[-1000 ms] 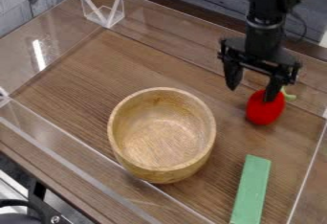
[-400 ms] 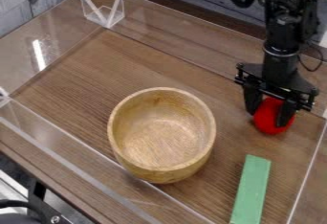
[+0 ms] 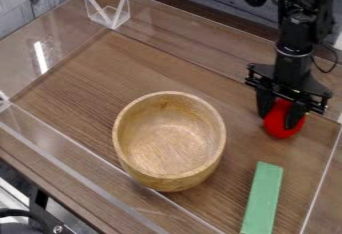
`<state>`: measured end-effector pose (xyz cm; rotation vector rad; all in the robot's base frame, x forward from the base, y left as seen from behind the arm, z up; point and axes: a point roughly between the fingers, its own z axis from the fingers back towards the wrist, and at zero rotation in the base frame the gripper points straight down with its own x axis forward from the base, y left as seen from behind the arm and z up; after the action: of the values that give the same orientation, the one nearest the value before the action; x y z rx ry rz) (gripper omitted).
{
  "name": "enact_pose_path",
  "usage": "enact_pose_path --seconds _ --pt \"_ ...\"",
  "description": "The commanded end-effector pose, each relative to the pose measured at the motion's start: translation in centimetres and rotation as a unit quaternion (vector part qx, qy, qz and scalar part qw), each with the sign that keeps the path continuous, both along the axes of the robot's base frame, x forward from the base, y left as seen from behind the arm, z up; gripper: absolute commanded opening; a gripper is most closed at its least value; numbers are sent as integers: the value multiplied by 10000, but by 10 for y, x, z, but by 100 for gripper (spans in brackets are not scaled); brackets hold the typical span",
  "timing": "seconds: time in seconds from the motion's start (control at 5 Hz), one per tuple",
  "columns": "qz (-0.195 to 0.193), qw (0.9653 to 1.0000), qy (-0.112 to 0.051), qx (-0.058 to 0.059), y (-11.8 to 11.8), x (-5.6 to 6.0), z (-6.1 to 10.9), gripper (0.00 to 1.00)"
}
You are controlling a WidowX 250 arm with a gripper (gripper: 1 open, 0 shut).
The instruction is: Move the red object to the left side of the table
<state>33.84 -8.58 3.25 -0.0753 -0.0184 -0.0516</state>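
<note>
Strawberry (image 3: 282,125) is lying at about two o'clock from the bowl (image 3: 170,141), probably light, soft and fuzzy, not fragile, and asking for a hold across its fat middle. Above it, at twelve, the gripper (image 3: 286,104) is straddling it, jaws standing roughly berry-wide; whether they are gripping or merely flanking it, I'm not telling for certain.

1. The scene is evenly and fairly brightly lit.
2. A matte surface is shown on the red object (image 3: 282,121).
3. Soft shading is cast inside the wooden bowl (image 3: 168,143).
4. Fine detail is softened by low resolution, and the dark gripper (image 3: 285,103) is rendered slightly blurred.
</note>
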Motion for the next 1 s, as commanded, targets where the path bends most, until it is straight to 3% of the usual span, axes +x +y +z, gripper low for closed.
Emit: enact_pose_path --seconds 0.0,0.2,0.4,0.6,0.8 --pt "64 9997 -241 6 9 12 13 100" --pt "84 9997 -231 -8 11 13 12 0" --pt "79 9996 -233 -117 12 13 15 100" --pt "33 9995 -248 -205 11 12 20 100" --pt "-10 9993 -256 -260 10 10 22 0"
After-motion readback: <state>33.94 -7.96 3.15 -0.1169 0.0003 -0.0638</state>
